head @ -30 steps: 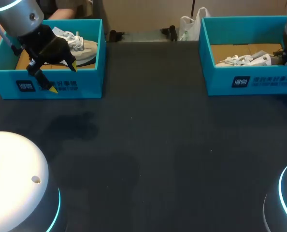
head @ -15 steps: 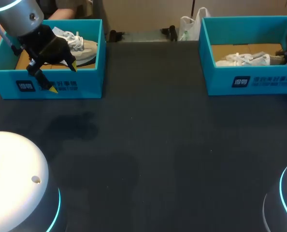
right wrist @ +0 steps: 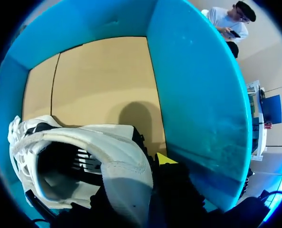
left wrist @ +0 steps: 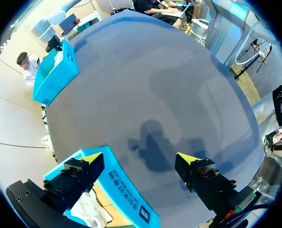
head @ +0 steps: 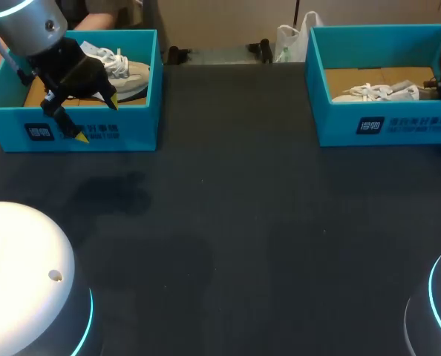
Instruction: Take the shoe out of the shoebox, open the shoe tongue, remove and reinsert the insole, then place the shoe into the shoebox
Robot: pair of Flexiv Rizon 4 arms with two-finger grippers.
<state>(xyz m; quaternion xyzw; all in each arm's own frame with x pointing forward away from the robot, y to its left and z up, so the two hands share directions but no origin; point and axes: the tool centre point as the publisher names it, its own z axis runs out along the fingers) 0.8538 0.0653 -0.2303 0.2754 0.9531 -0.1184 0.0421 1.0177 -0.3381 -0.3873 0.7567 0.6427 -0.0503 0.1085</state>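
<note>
the dark table (head: 235, 222) is taken up at its far corners by two teal boxes. the last step, placing the shoe back, is judged to be in hand at the right shoebox (head: 384, 126). the white shoe (right wrist: 84, 156) is seen lying on that box's cardboard floor, its heel towards the box's end wall and its laces towards the middle of the table. the heel collar is clamped by the right gripper (right wrist: 134, 175): one yellow tip is seen just outside the heel, while the other is hidden by the shoe. the jaws are judged to be closed narrowly on the heel.

a release is called for next, so that the shoe is left on the box's floor before the gripper is lifted clear. the end wall, just beside the gripper, leaves little room for a swing.

at the other corner, the left shoebox (head: 131, 133) is seen with a second shoe (head: 131, 74) inside. the left gripper (left wrist: 140, 158) is held above that box's front wall with its jaws wide and nothing between them. it is well apart from the right arm's path.
</note>
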